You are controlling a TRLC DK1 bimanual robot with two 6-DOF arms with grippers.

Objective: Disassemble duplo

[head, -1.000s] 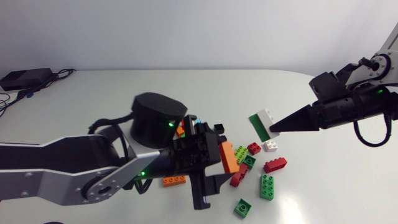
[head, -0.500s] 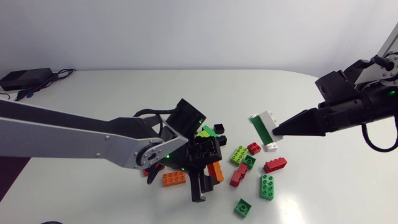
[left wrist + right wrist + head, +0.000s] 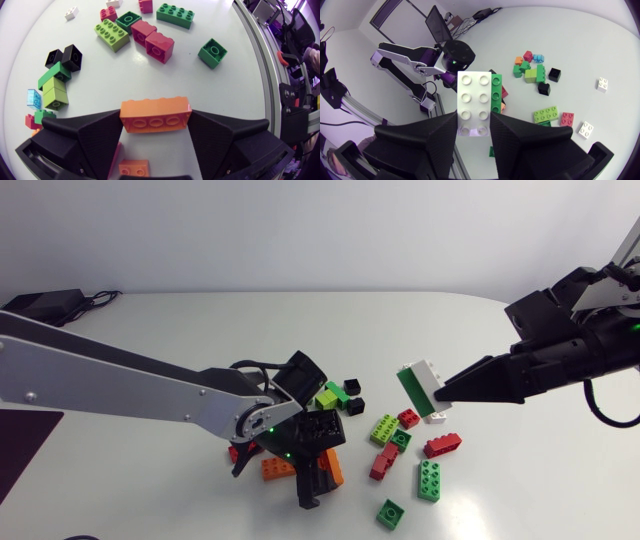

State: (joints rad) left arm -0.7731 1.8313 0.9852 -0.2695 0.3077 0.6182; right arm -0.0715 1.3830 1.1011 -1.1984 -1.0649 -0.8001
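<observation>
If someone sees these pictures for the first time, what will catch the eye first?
The right gripper holds a white-and-green brick stack up off the table, toward its right side. The left gripper is shut on an orange brick, low over the table near the middle. Between the two lie scattered loose bricks in red, green, black and white.
</observation>
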